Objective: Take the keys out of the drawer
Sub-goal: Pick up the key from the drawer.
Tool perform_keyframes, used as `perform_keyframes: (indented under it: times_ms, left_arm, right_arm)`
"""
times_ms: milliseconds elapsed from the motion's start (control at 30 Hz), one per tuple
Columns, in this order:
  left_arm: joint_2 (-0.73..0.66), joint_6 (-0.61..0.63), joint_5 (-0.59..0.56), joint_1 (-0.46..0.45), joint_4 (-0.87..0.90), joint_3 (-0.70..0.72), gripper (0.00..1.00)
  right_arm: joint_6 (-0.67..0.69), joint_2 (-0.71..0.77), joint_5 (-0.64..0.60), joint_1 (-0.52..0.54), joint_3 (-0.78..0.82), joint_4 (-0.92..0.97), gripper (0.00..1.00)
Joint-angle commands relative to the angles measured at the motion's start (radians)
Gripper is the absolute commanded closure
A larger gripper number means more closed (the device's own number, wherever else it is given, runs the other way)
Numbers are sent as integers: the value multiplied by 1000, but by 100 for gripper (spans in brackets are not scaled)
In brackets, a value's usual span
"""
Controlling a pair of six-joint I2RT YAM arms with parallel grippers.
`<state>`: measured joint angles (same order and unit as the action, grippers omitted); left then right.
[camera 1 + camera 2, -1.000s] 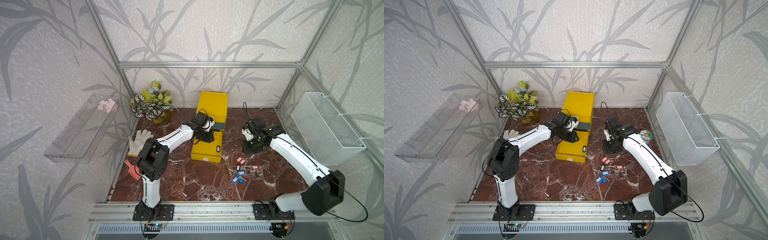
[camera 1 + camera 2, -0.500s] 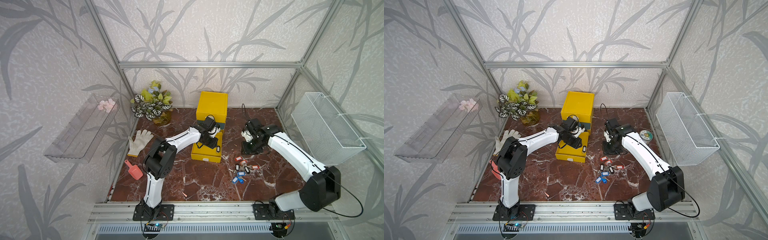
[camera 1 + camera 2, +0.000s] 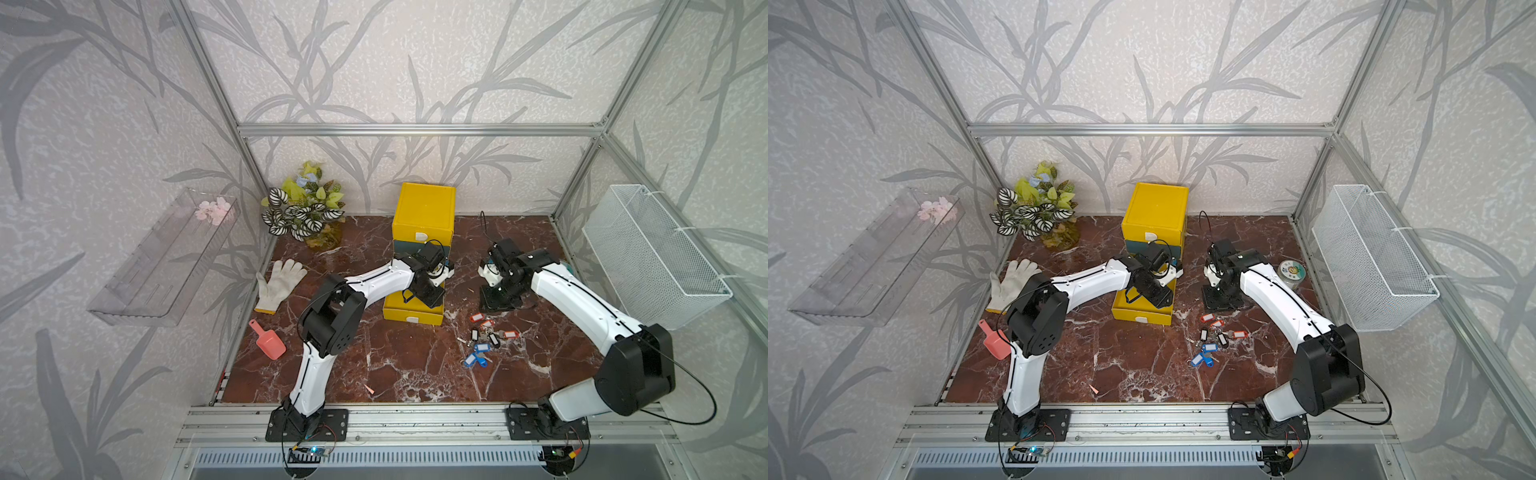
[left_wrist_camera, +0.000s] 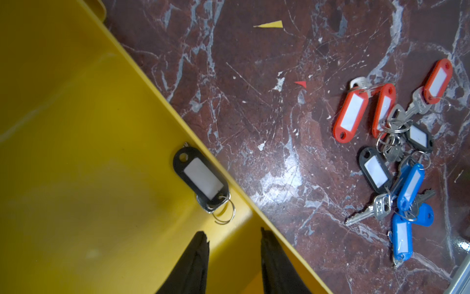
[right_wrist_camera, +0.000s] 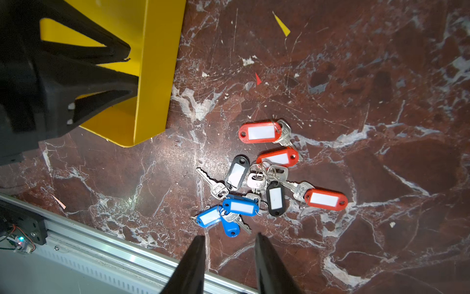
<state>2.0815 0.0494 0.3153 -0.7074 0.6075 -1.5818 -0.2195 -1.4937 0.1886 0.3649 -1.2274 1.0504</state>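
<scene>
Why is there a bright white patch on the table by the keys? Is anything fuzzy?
Left wrist view: glare whitens the marble table beside the yellow drawer, whose floor looks soft; the black-tagged key in it is sharp. Right wrist view: the key pile is crisp, the left gripper close by dark and slightly soft.

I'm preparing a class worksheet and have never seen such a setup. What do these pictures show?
Two white robot arms stand at a marble table. Two pictures look down from above; two come from cameras on the arms' wrists. A yellow drawer is pulled open, with one black-tagged key inside. A pile of keys lies on the table. The left claw hovers over the drawer, the right claw near the pile; both are open and hold nothing.
</scene>
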Motion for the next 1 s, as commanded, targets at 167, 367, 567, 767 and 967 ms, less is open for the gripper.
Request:
perform_keyframes:
  times_ms: [167, 367, 567, 767, 967]
  left_arm:
    - [33, 16, -42, -3, -15, -15, 62]
    - [46, 44, -35, -10, -23, -24, 62]
    - [68, 53, -55, -18, -24, -27, 61]
    - [80, 49, -84, -22, -39, -21, 61]
    - [99, 32, -189, -44, -36, -31, 61]
  right_arm:
    - [19, -22, 8, -9, 13, -9, 64]
    - [36, -50, 9, -9, -4, -16, 64]
    - [46, -47, 6, -11, 6, -16, 64]
    - [50, -37, -2, -14, 24, -30, 64]
    - [61, -33, -7, -15, 25, -34, 64]
